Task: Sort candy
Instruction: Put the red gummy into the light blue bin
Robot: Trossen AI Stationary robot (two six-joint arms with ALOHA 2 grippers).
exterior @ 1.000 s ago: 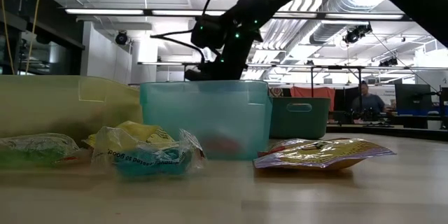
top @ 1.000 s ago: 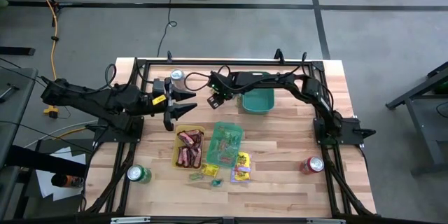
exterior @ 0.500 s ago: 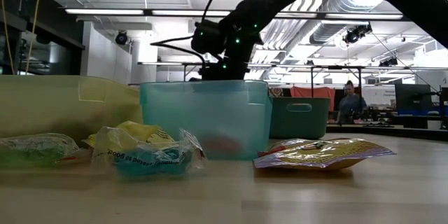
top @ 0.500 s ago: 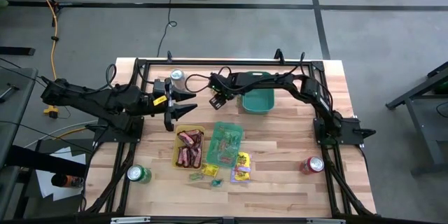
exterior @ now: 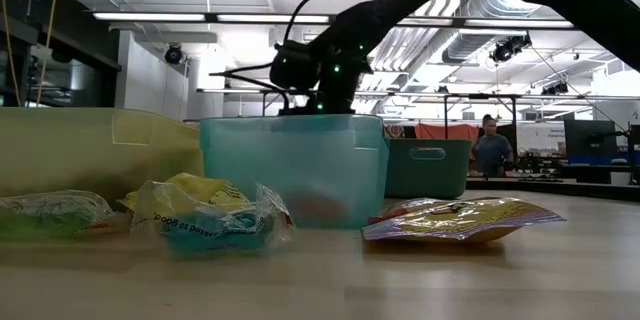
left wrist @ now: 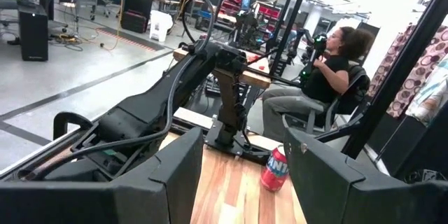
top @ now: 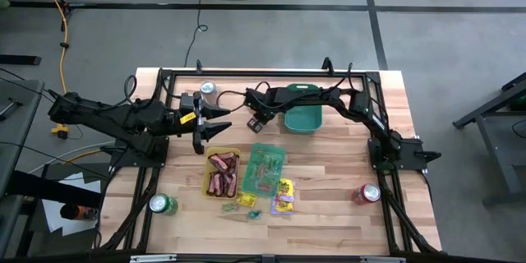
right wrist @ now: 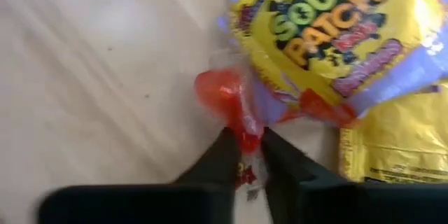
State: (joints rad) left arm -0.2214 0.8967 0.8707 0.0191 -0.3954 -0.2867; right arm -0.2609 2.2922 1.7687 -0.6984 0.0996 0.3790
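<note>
Pinching a red-wrapped piece [right wrist: 220, 94] between its two dark fingers [right wrist: 220, 157], the right gripper [right wrist: 243, 136] has its claw pressed almost together on the crinkled, glossy red wrapper. This shows at the centre of the right wrist view. Touching the piece from the upper right is a bright yellow packet [right wrist: 329, 35] with a purple edge and bold printed lettering. Whether the red bit belongs to that packet I cannot tell. A second yellow packet [right wrist: 392, 147] lies at the right edge on pale wood.

In the high view, the rest of the candy sits lower centre. Dark red-brown bars [top: 222, 173] fill a yellow tray [top: 238, 154]. Just to its right, mixed pieces lie in a teal tray [top: 265, 149]. Below that are yellow packets [top: 284, 187] and tiny green and blue pieces [top: 246, 207] loose on the table [top: 329, 214].

The right gripper [top: 256, 120] shows upper centre, just left of a dark green bin [top: 302, 117]. The left gripper [top: 215, 125] hangs to the left of it, claw spread wide and holding nothing; its wrist view shows both fingers [left wrist: 175, 182] well apart.

A silver can [top: 207, 89] stands at upper left, a green can [top: 162, 205] at lower left and a red can [top: 366, 194] at lower right. In the low view a person [exterior: 490, 148] stands at the right, beyond the table.
</note>
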